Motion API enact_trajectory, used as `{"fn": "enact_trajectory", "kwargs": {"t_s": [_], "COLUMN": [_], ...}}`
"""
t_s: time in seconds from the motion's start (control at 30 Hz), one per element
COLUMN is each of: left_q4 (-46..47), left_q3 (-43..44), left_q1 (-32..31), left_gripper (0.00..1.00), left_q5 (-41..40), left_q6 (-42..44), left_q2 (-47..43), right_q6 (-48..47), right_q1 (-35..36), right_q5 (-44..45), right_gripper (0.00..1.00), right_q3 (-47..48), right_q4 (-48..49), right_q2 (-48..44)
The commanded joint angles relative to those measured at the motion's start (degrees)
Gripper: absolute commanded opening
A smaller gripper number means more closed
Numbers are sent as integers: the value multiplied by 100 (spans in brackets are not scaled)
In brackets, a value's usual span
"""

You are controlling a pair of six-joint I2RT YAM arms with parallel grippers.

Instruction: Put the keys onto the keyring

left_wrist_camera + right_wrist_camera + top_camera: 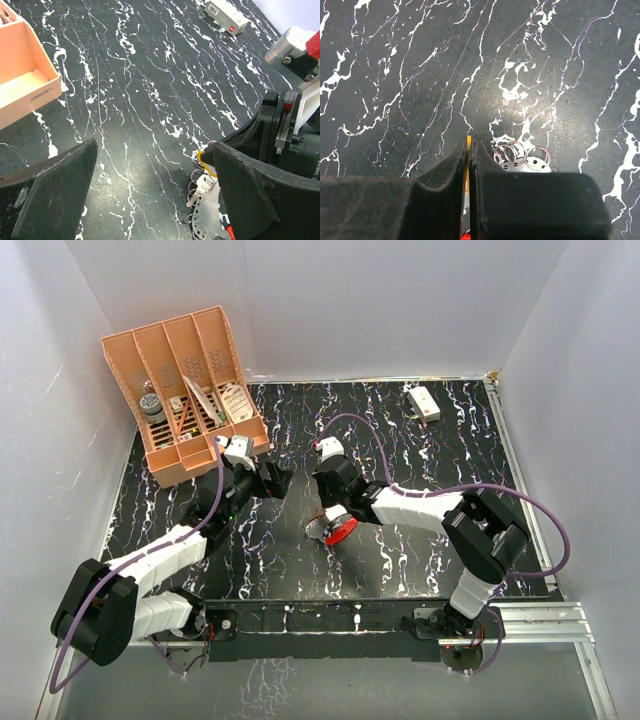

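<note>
My right gripper [329,519] points down at the mat and is shut on a small yellow loop [468,146], also in the left wrist view [201,158]. Beside its tips lie a silvery key [199,188], several thin wire rings [515,152] and a flat silvery plate with holes [209,214]. The red keyring [341,531] lies just under the right gripper; only slivers of it show in the left wrist view [229,231] and the right wrist view [466,234]. My left gripper [276,480] is wide open and empty [150,200], hovering left of the keys.
An orange desk organizer [185,390] stands at the back left, its front corner in the left wrist view [22,82]. A white rectangular box [423,402] lies at the back right, also in the left wrist view [226,17]. Dark marbled mat [400,460] covers the table.
</note>
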Motion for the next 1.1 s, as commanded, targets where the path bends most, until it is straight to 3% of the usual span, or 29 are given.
{"fn": "enact_trajectory", "kwargs": {"t_s": [0.0, 0.33, 0.7, 1.07], "left_q4": [113, 158, 662, 787], "left_q3": [48, 12, -380, 30], "left_q1": [-14, -11, -13, -190], "left_gripper": [99, 99, 99, 99], "left_q5": [-3, 41, 855, 1587], "left_q6": [52, 31, 137, 328], "left_q2": [63, 42, 88, 1294], "right_q6": [-11, 55, 90, 48], "right_q1": [-31, -105, -492, -794], "right_q5": [38, 163, -94, -417], "right_gripper": [0, 0, 0, 0], "right_q3": [187, 668, 1011, 777], "right_q4": [365, 355, 410, 611], "right_q2": [-98, 428, 803, 637]}}
